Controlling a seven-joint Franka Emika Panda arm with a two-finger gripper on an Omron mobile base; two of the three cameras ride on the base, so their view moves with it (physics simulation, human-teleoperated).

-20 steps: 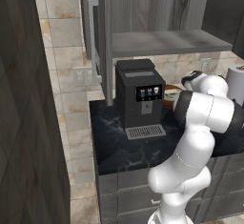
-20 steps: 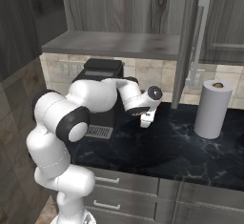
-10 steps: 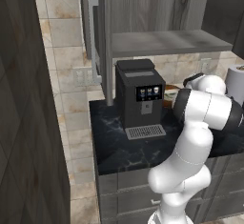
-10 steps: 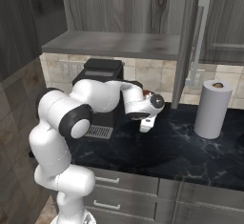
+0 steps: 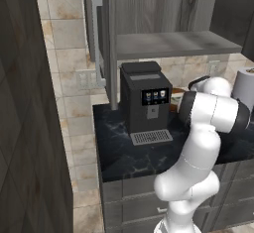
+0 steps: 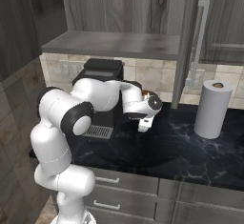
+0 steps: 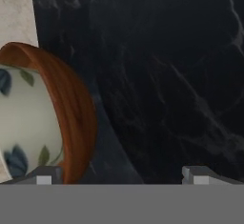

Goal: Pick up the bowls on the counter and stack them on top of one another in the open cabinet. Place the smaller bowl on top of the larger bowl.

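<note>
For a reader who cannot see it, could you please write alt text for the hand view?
A reddish-brown bowl with a pale, blue-leaf-patterned interior sits at the left on the dark marbled counter, cut off by the frame edge. The two open fingers rise at the bottom, the left one near the bowl's rim.

The larger bowl (image 7: 71, 118) is cut off by the hand view's left edge, and from the right base view only a brown sliver (image 6: 147, 94) peeks over the arm. The paper towel roll (image 5: 246, 86) near the bench's right end runs off the left base view.
</note>
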